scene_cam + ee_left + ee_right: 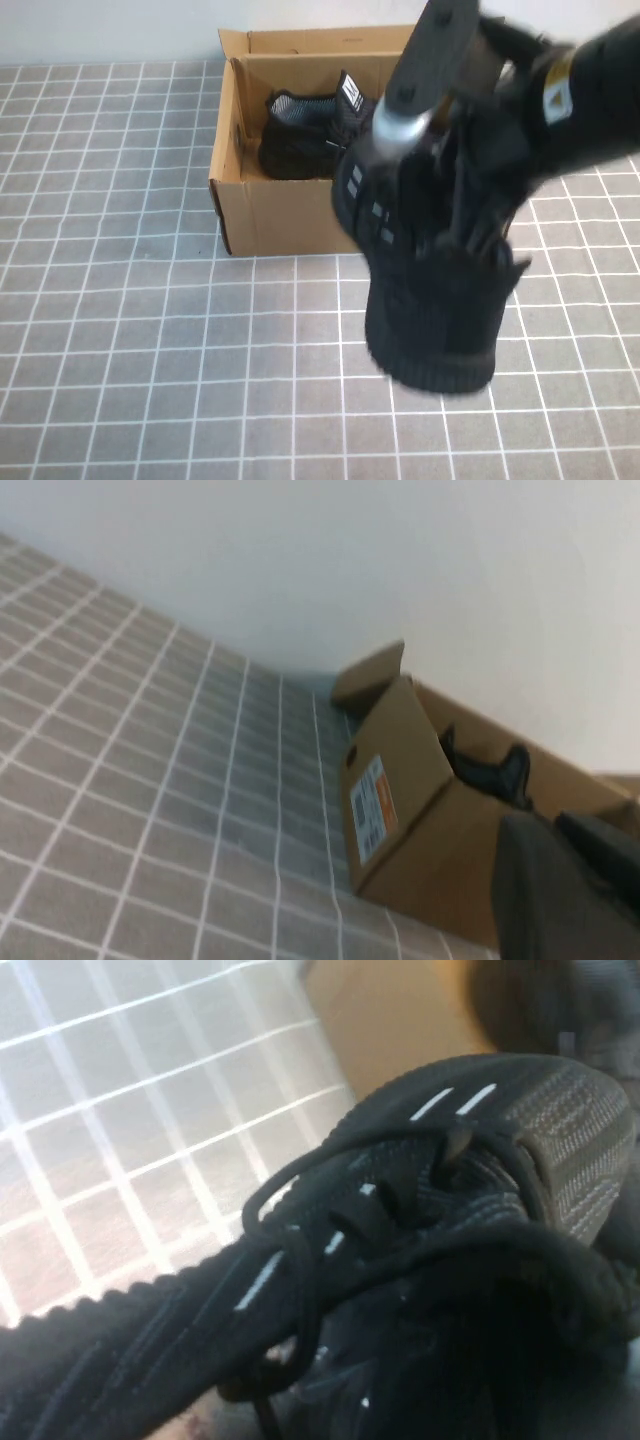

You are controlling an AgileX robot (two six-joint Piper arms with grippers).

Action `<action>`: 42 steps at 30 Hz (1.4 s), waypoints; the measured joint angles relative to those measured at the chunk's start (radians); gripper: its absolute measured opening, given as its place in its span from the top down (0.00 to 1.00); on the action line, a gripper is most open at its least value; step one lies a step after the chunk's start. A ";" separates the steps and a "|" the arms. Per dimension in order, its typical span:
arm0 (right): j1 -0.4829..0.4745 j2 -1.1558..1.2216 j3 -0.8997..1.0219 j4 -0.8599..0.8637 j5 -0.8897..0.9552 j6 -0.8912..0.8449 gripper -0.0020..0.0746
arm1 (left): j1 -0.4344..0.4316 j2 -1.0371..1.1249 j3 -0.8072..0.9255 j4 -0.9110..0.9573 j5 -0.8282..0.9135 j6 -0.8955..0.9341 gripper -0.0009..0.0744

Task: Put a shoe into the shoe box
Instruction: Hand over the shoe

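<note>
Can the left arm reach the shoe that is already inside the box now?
Probably not easily. The left pincer is out of the high view, and the right pincer, holding a second shoe, hangs before the box where that shoe lies.

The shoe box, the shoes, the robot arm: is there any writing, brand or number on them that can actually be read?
None can be read.
Shoe box: white label on its end, print blurred.
Shoe in the box: white tag, too small to read.
Right arm: yellow sticker, unreadable.
Held shoe, hanging from the right gripper in front of the box: only pale marks.
Left gripper: out of view.
</note>
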 joint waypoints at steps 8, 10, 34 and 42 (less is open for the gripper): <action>-0.105 0.080 -0.142 0.019 0.023 0.024 0.96 | -0.006 0.352 -0.285 0.004 0.312 0.150 0.99; -0.133 0.108 -0.173 0.036 0.023 0.026 0.96 | -0.006 0.449 -0.357 0.001 0.359 0.215 0.99; -0.385 0.313 -0.476 0.440 0.211 -0.368 0.96 | -0.006 1.439 -1.203 -0.535 0.977 1.087 0.99; -0.385 0.313 -0.478 0.602 0.321 -0.708 0.96 | -0.006 1.597 -1.431 -0.558 1.055 1.153 0.99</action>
